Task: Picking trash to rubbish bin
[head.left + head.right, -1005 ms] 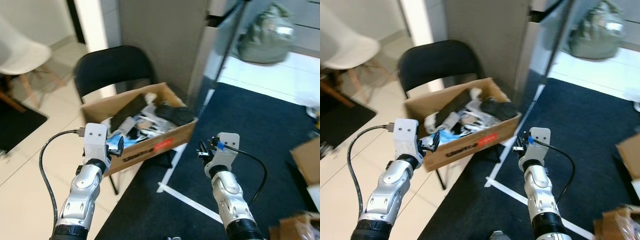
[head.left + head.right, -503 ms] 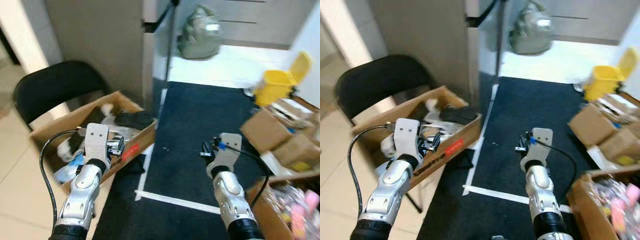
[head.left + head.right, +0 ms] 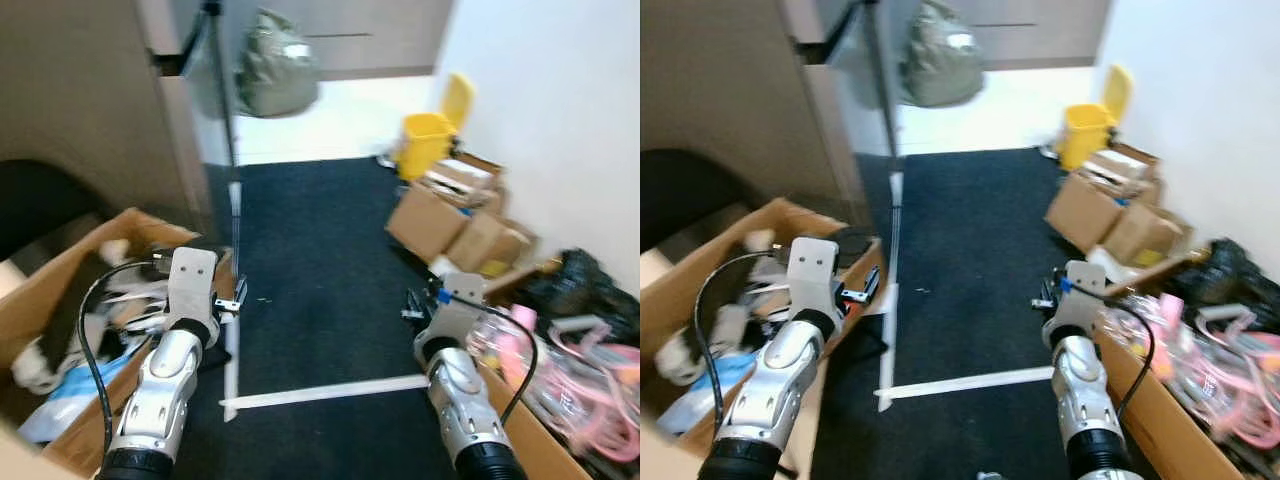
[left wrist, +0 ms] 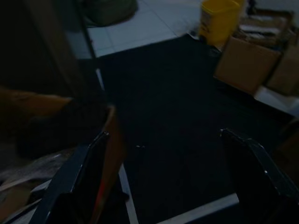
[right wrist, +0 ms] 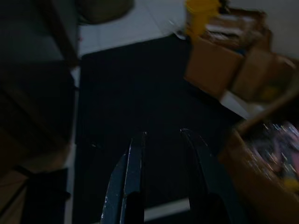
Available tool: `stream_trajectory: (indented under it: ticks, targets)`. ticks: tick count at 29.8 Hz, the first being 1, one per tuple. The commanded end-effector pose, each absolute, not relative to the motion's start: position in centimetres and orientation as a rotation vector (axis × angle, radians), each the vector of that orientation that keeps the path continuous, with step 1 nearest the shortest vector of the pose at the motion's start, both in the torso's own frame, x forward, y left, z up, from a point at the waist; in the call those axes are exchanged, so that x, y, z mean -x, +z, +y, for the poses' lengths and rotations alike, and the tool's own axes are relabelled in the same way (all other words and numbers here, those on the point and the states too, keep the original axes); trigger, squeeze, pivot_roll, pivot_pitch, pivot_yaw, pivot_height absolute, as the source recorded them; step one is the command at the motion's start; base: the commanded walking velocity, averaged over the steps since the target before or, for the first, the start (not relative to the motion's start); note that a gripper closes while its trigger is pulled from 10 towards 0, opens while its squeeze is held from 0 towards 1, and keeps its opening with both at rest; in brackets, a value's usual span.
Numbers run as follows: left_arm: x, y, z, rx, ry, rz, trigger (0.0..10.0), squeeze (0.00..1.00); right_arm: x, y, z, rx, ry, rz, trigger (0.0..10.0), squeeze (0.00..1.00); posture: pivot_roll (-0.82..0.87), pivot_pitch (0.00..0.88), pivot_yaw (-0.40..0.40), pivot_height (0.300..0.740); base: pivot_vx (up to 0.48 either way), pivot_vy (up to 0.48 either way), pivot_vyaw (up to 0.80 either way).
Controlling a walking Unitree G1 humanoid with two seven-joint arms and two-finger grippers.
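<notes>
Both arms reach forward over the dark carpet (image 3: pixel 310 260), left pincer (image 4: pixel 163 154) spread wide, right pincer (image 5: pixel 163 144) slightly parted, each empty.

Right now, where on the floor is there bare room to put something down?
The dark carpet is bare down the middle, between the big cardboard box of junk on the left and the stacked boxes on the right. The white tile before the yellow bin is bare too. Along the right wall it is crowded, with a box of pink things.
</notes>
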State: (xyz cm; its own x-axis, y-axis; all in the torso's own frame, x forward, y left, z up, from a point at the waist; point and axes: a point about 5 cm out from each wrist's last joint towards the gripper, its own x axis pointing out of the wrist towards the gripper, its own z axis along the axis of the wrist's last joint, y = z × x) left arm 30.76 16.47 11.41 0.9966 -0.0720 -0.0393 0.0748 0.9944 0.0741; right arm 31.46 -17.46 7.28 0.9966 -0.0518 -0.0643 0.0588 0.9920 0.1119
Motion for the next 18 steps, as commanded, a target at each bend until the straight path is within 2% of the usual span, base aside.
stream_trajectory:
  ticks: [1,18]
  targets:
    - [-30.70,10.96,16.62,-0.092,-0.069,0.056,10.0,0.00,-31.05,6.55,-17.69,-0.108,-0.070,0.091,10.0,0.00,0.04,0.112,0.052,0.740,0.000,0.000,-0.80]
    - [-31.47,11.27,16.48,-0.093,-0.073,0.053,10.0,0.00,-30.90,6.54,-17.87,-0.112,-0.095,0.091,10.0,0.00,0.04,0.115,0.071,0.740,0.000,0.000,-0.80]
